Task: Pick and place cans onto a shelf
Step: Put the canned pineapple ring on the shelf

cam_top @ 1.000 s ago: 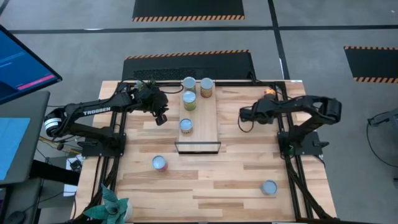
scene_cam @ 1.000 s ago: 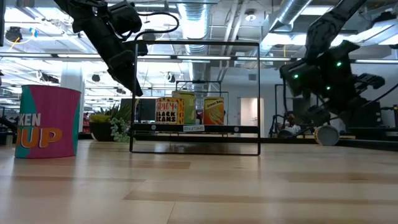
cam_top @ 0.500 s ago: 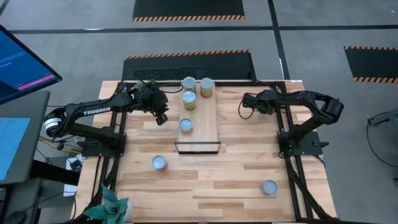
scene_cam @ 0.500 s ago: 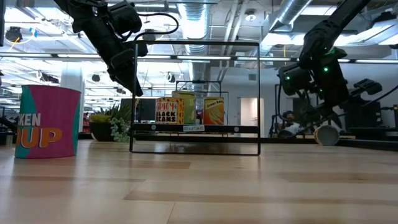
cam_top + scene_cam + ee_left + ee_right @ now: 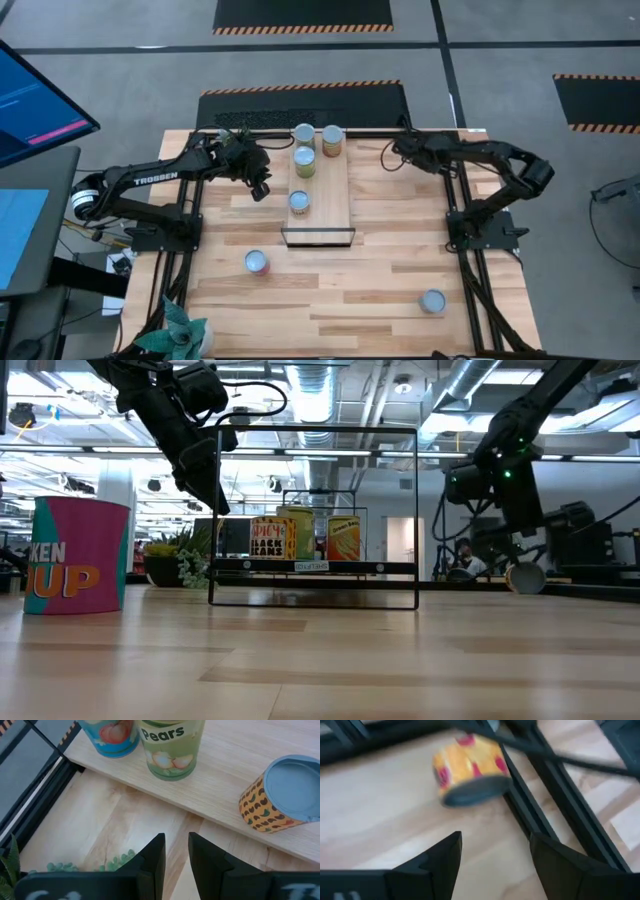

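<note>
Yellow can (image 5: 470, 767) on its side by black table frame, far right edge of table, right of shelf (image 5: 338, 200). Right gripper (image 5: 495, 857) released, fingers spread, facing it: approach step. Next: advance, straddle can, clamp. Left gripper (image 5: 176, 855) hovering left of shelf, fingers narrow, grasping nothing. Four cans (image 5: 299, 201) already on shelf.
</note>
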